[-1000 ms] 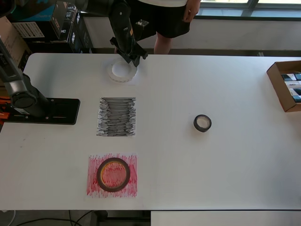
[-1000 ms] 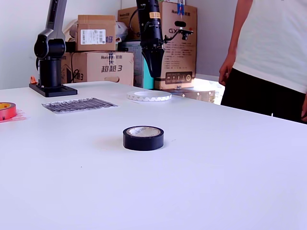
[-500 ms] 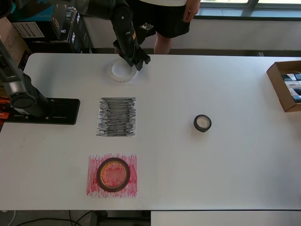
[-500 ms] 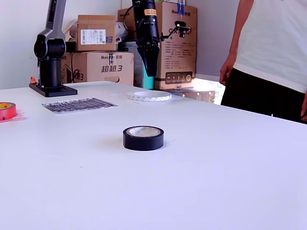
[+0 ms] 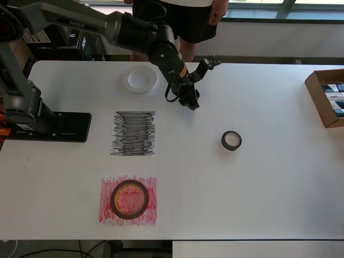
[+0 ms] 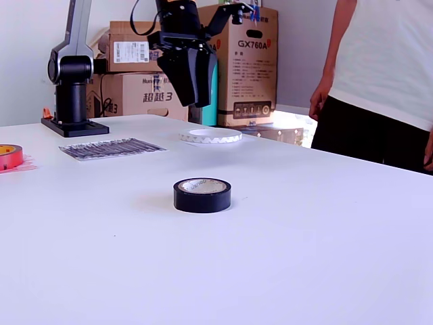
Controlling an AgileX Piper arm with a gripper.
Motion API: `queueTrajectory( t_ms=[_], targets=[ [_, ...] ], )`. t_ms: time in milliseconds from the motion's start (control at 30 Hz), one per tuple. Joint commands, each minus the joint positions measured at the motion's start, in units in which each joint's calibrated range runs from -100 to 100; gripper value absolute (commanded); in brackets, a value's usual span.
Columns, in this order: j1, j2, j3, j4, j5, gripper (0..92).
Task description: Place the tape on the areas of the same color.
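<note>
Overhead, the gripper (image 5: 192, 103) hangs above bare table (image 5: 258, 204), between the white roll (image 5: 142, 79) and the black roll (image 5: 231, 141), and clear of both. In the exterior view the gripper (image 6: 195, 101) points down at a slant, its two fingers (image 6: 203, 80) showing a narrow gap between them with nothing held there.

The white roll lies flat near the table's far edge in the overhead view, resting on the white sheet (image 5: 121, 92), which hardly stands out from the tabletop. The black scribbled sheet (image 5: 133, 133) lies nearer the middle with nothing on it, just beside the arm's black base plate (image 5: 59, 127) at the table's left edge in that view. The red roll (image 5: 129, 199) sits flat on the red scribbled sheet (image 5: 146, 214), close to the near edge. The black roll rests flat on bare table, well apart from all three sheets and towards the right-hand edge.

A cardboard box (image 5: 325, 97) stands at the table's far right corner in the overhead view. A person (image 6: 379, 74) in a white shirt and black shorts stands beyond the far edge.
</note>
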Motion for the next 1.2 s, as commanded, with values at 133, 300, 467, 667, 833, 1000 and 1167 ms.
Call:
queueTrajectory(
  t_ms=[133,300,467,667,833,1000,1167],
  targets=[
    [-12.8,10.6,-15.9,0.3,7.0,42.9],
    [-16.0,16.1,-22.7,0.5,10.5,42.9],
    [-16.8,18.8,-26.7,1.4,15.6,42.9],
    [-15.7,22.7,-33.4,9.3,21.0,42.9],
    [-14.1,25.6,-37.1,12.6,23.5,42.9],
    [-12.3,26.8,-37.6,12.6,25.8,42.9],
    [-10.7,27.7,-37.6,12.6,29.7,42.9]
  ],
)
